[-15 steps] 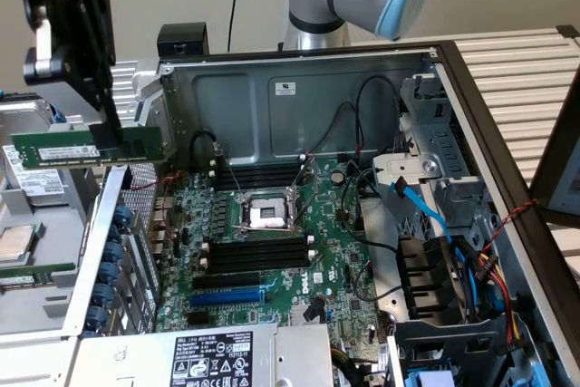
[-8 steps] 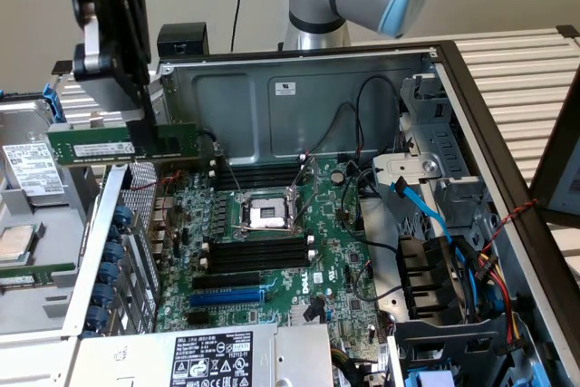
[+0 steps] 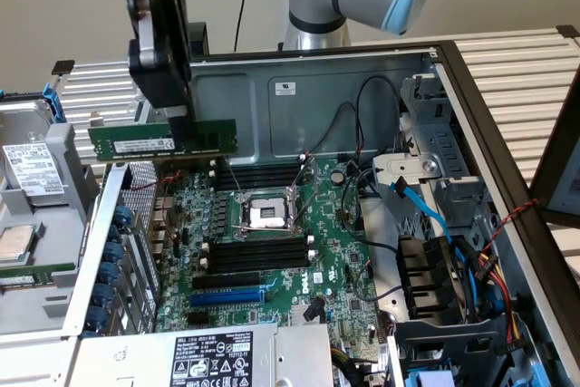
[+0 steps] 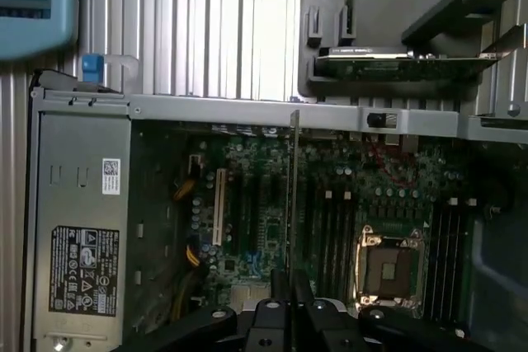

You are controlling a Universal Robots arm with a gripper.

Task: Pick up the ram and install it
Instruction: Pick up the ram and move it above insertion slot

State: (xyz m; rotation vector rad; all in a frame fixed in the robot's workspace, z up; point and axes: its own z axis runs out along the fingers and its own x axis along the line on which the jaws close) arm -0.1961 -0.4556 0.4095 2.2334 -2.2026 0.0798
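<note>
The ram [image 3: 136, 142], a long thin green stick with a white label, hangs level in the air above the far left corner of the motherboard [image 3: 335, 269]. My gripper [image 3: 179, 133] is shut on it from above, near its middle. In the wrist view the ram [image 4: 294, 195] appears edge-on as a thin line running out from between my fingertips [image 4: 280, 282], over the board. Black memory slots [image 3: 258, 248] lie on either side of the CPU socket [image 3: 268, 214], below and to the exterior view's right of the held stick.
The open computer case [image 3: 362, 88] lies flat, with a power supply [image 3: 213, 355] at the near edge. Cables and a blue data cable [image 3: 426, 210] crowd the exterior view's right. A drive tray [image 3: 36, 224] sits to the left. A blue slot [image 3: 227, 297] runs near the board's front.
</note>
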